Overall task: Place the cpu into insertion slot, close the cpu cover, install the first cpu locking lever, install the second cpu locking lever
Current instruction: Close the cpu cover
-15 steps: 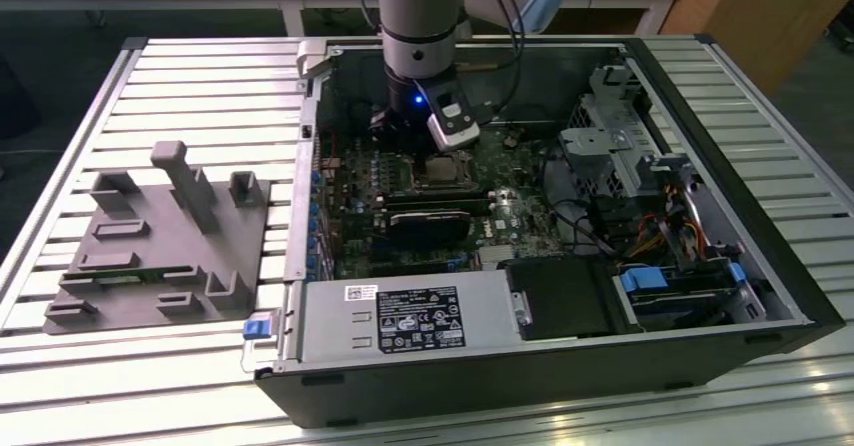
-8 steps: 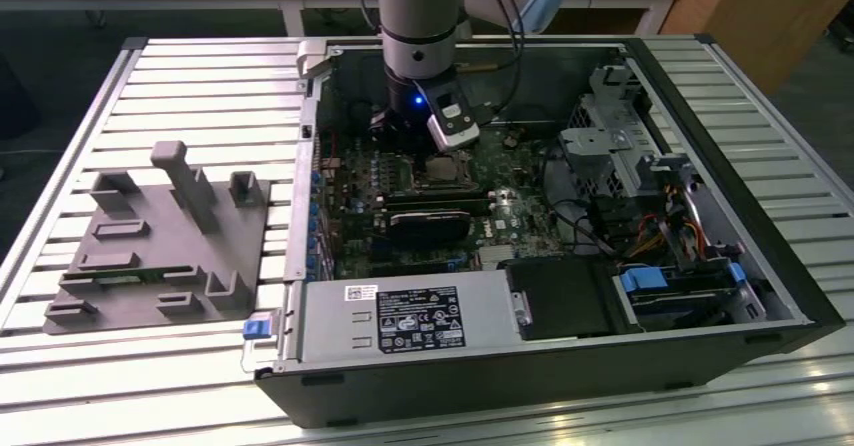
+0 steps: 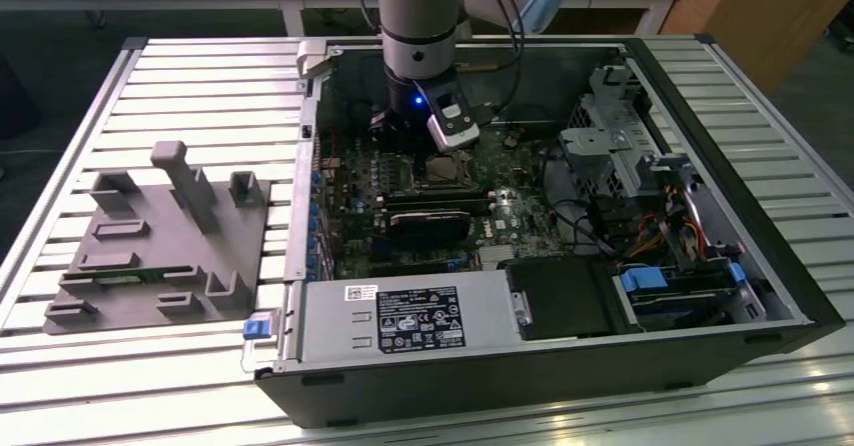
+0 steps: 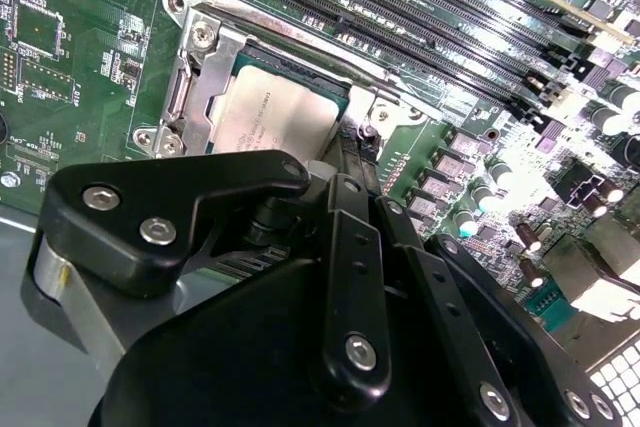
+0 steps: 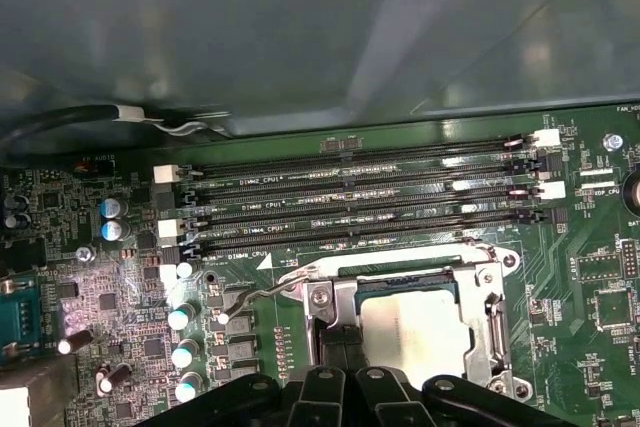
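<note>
Claw [image 5: 338, 344]: closed tight, nothing visibly held. Cpu [image 5: 415, 332]: just beside its tips, seated under cover [image 5: 490, 312]. Risk I note: lever [image 5: 253, 293] beside claw stands unlatched; a glancing push could slip off.

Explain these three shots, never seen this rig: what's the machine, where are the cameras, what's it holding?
One robot arm with a black gripper reaches into an open black computer case lying on a slatted metal table. The exterior view is from a camera off the arm; both wrist views come from cameras riding on the arm, facing the green motherboard. A grey plastic fixture sits on the table at the exterior view's left. The small square tan-metallic cpu sits in the silver-rimmed insertion slot, framed by the thin silvery cpu cover. The gripper is at the socket's edge; whether it grips anything I cannot tell.
</note>
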{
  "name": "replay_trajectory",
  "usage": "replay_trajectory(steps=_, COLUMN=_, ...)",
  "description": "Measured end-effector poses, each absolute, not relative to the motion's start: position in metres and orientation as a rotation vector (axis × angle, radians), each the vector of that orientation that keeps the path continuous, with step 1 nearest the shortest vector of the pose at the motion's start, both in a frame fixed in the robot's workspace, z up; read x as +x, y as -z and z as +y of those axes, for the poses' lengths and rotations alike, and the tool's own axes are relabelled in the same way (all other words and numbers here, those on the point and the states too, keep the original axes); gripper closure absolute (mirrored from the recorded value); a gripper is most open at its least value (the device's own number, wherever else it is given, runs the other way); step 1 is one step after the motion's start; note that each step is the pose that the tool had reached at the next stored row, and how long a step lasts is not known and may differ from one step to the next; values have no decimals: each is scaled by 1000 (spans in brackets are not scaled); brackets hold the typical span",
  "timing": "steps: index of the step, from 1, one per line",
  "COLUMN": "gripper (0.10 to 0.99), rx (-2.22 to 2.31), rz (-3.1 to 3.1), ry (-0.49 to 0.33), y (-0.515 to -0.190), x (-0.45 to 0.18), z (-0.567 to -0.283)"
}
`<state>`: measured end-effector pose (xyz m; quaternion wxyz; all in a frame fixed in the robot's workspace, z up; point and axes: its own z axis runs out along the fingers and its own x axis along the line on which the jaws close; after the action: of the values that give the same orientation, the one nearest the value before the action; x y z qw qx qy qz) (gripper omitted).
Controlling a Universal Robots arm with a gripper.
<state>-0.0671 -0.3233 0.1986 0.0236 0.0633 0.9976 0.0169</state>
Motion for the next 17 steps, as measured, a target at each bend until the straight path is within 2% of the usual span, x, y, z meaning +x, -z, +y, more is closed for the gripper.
replay_trajectory(steps=17, gripper=980, rx=196, rz=3087, ry=-53, y=-215, x=-67, z=-323)
